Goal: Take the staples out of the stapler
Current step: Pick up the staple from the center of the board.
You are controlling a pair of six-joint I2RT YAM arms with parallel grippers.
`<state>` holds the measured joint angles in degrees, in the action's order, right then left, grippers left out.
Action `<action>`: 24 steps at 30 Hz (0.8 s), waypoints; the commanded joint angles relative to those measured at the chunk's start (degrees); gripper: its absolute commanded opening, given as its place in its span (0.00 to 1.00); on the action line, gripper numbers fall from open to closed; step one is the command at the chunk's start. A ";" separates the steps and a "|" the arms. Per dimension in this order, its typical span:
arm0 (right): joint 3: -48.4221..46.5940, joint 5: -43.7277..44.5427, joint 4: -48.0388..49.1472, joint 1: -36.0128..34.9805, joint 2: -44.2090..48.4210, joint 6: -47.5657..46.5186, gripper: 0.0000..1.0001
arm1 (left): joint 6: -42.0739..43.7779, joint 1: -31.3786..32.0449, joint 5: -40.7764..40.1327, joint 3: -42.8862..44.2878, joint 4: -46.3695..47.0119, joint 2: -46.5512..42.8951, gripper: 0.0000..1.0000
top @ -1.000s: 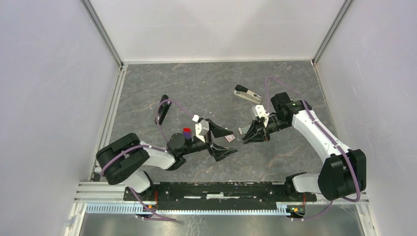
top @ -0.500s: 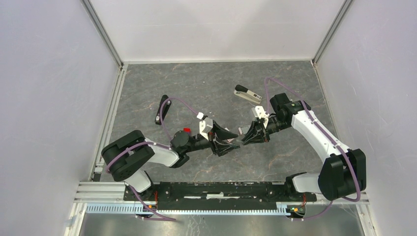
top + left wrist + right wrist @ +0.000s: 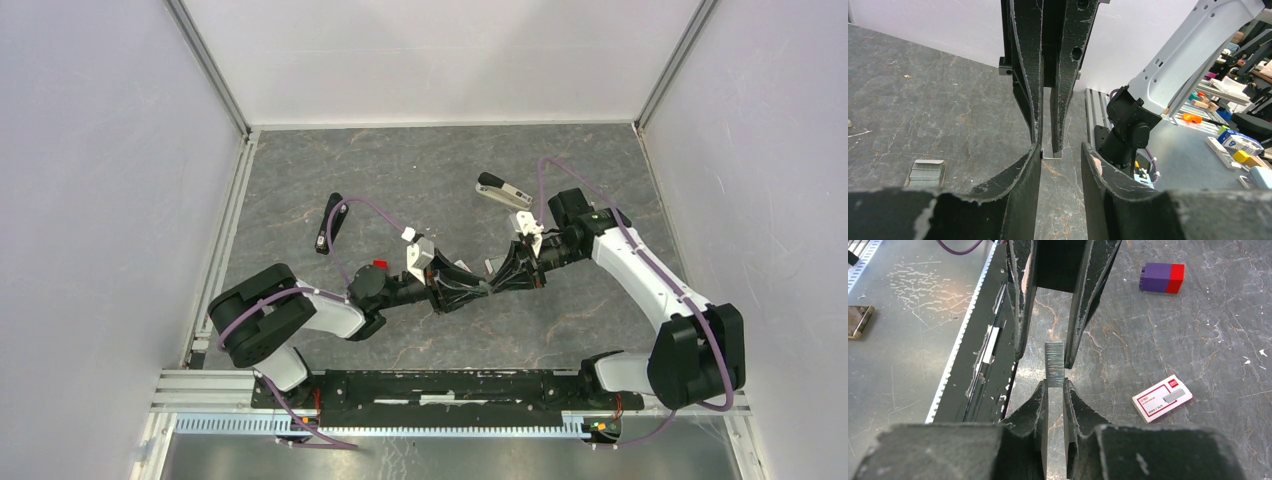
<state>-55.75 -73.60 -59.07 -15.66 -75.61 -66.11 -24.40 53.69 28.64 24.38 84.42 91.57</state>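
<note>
From above, your left gripper (image 3: 478,288) and right gripper (image 3: 503,278) meet tip to tip, while the stapler (image 3: 503,192) lies well apart, beyond the right gripper. In the left wrist view, the staples (image 3: 1052,156) show only as a thin end-on edge at the right gripper's pinched tips, just ahead of your own narrow-set fingers (image 3: 1023,170). In the right wrist view, the right fingers (image 3: 1040,395) clamp the strip's near end. Its long axis runs straight ahead into the left gripper's gap, close against one finger and clear of the other.
</note>
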 commanded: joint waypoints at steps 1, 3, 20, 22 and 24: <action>0.97 -0.38 5.17 -0.24 1.87 4.92 0.13 | -1.28 0.01 -0.94 0.70 4.64 -0.27 0.41; 1.08 -0.27 5.59 -0.24 1.96 5.43 0.13 | -0.76 0.00 -1.83 0.28 4.59 -0.58 0.41; 1.26 -0.51 7.38 -0.23 2.05 7.84 0.13 | 0.07 0.01 -3.06 0.39 1.84 -1.55 0.18; 1.25 -0.53 7.50 -0.24 2.04 8.09 0.14 | -0.33 0.01 -3.24 0.40 1.85 -1.60 0.16; 1.26 -0.41 8.01 -0.17 2.05 8.85 0.21 | -1.00 -0.08 -3.80 0.31 1.85 -1.68 0.16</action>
<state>-54.50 -73.65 -53.63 -15.73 -74.78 -58.59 -24.38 53.58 25.17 24.36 83.74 91.46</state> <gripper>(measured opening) 0.163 0.227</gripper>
